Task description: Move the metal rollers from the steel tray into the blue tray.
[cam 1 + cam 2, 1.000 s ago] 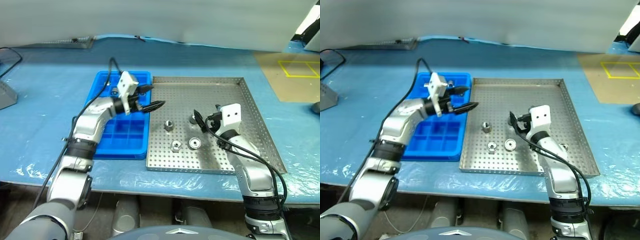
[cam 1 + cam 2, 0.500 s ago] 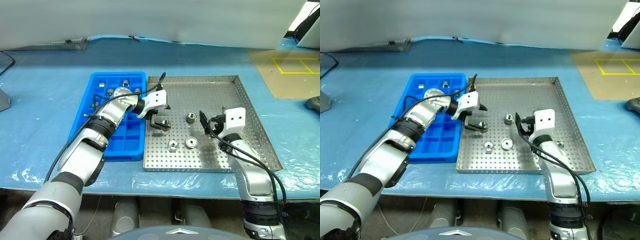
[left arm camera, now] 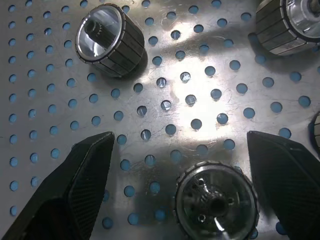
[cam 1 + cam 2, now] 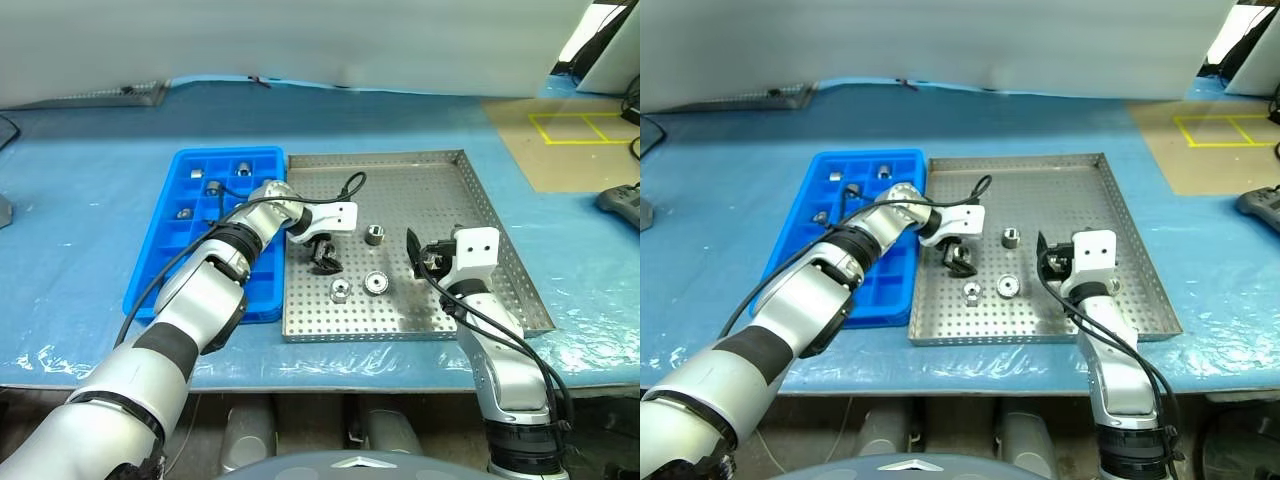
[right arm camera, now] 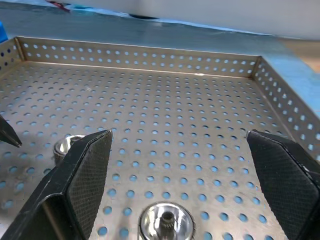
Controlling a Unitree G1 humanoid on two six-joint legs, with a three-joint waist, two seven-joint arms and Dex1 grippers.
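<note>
The left hand [image 4: 322, 256] hangs low over the steel tray [image 4: 400, 172], fingers [image 3: 75, 185] spread wide and holding nothing; in its wrist view a roller [image 3: 216, 200] stands on end between the two fingertips, untouched by either. The right hand [image 4: 418, 254] is also wide open and empty, poised above the tray on the side away from the blue tray [image 4: 160, 270].

Five rollers are loose on the steel tray. One sits under the left hand, mostly hidden in the head views. A second [image 4: 340, 291] and third [image 4: 377, 283] lie side by side a little nearer the tray's front rim. A fourth [image 4: 374, 236] lies farther back, near the middle of the tray, and a fifth is by the right hand. The blue tray lies just beside the steel tray, along its left rim, and several of its far compartments already hold rollers, for instance [image 4: 213, 187] and [image 4: 241, 169]. The near compartments look empty. Both trays rest on the tabletop [image 4: 90, 180], which is covered in blue film.

The step in hand appears to be a pick with the left hand: it is lined up on a roller but has not closed. Next it probably needs to settle a touch lower so the fingertips flank the roller's sides, then close squarely. The roller is ridged, round and shiny, so an off-centre squeeze could squirt it out or tip it over. Once gripped, it needs a clean lift over both rims to a free compartment.
</note>
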